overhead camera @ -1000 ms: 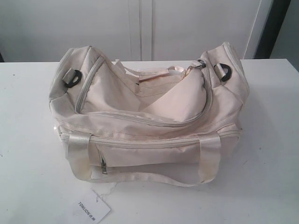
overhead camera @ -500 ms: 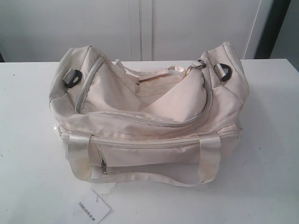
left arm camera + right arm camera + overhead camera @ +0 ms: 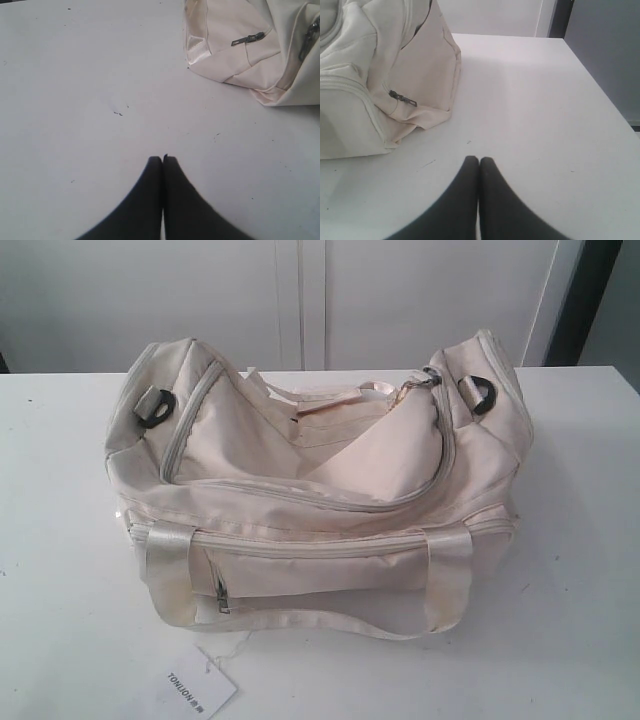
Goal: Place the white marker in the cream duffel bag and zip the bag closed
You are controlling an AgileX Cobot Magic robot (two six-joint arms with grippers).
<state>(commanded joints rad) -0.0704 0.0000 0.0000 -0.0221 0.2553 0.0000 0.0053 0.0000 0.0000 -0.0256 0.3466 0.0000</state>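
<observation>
White table [image 3: 70, 570], pale wall behind.
Left pincer [image 3: 163, 158]: clenched, empty, over bare table near one end of the bag.
Right pincer [image 3: 479, 159]: likewise, at the other end.
Cream duffel bag [image 3: 320, 490]: mid-table, top zip open, flap slumped into the mouth.
White marker: not visible in any view.
Risks, judged: the flap may block the drop, and the soft bag may drag when zipped.
Zipper pull [image 3: 428, 377]: small, indistinct.

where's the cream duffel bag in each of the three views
Exterior view: the cream duffel bag fills the middle, lying on the white table.
Left wrist view: part of the bag shows in a corner, beyond the shut left gripper.
Right wrist view: part of the bag shows in a corner, beyond the shut right gripper.
Shared landmark: the white table under the bag.
</observation>
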